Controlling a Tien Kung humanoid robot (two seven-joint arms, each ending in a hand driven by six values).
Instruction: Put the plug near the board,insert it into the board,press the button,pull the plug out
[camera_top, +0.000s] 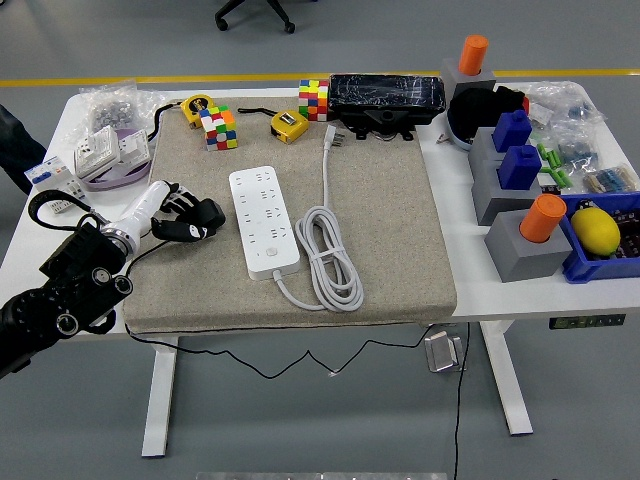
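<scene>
The white table carries a large beige mat that takes up most of its middle. On the mat lies the board — a white power strip set lengthwise, its coiled white cord just beside it on the right. At the mat's left edge sits the black plug, a blocky adapter with a thin black cable trailing down off the table's near side; it is near the strip but apart from it.

Only 1 arm shows: the left arm comes in from the lower left corner, and the left hand is at the plug, its fingers curled over and around the black body. It looks like a grasp, though how firmly the fingers have closed cannot be told from this angle.

My reading is that step 1 of 4 is in hand — taking hold of the plug to bring it to the strip. The next move calls for a secure lift, a short carry to the right, and turning the plug so its prongs face down over a socket; the prongs themselves are hidden here.
</scene>
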